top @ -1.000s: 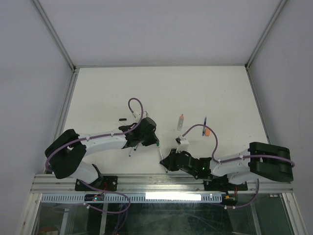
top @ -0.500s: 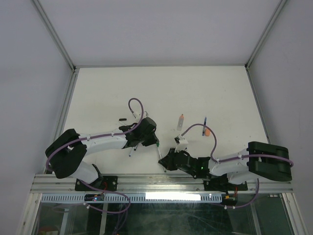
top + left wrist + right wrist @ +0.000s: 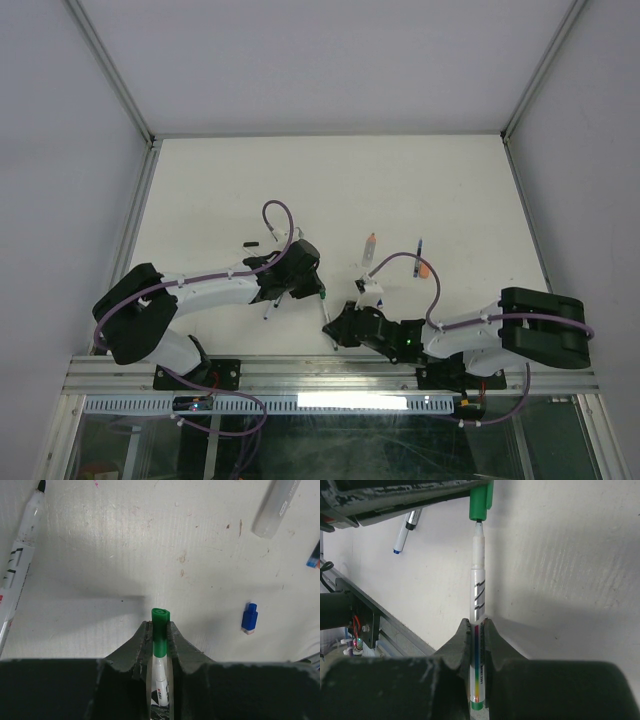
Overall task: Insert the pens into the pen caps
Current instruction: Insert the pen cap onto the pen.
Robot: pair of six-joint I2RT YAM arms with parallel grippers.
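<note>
**A:** Where do things stand?

**B:** My left hand [image 3: 159, 626] is pinched shut on the green cap [image 3: 160, 616], which pokes out a little past my fingertips. My right hand [image 3: 478, 626] is clamped narrow on a white pen [image 3: 478, 575], gripped low on the barrel by the rainbow stripe, so most of the pen reaches out ahead of it. Both are held over the surface [image 3: 200, 555], near its front edge and between my two arms.

**A:** Is the tip in?

**B:** It sits right at the cap's mouth. I cannot tell from my right wrist view whether it has entered. Pen and cap look nearly in one line.

**A:** So how do you seat it well?

**B:** I'd make the left hand a fixed stop and push the right one slowly, straight along the barrel. My grip is far from the tip, so I judge the long free end may swing or bow if it catches the rim. Any sideways error should be fixed before I add force. The cap could also slide back between my fingers, so I'd press gently.

**A:** And the rest?

**B:** A blue cap [image 3: 249, 616] lies loose on the surface. A black-tipped pen [image 3: 20, 555] lies uncapped off to the side.
</note>
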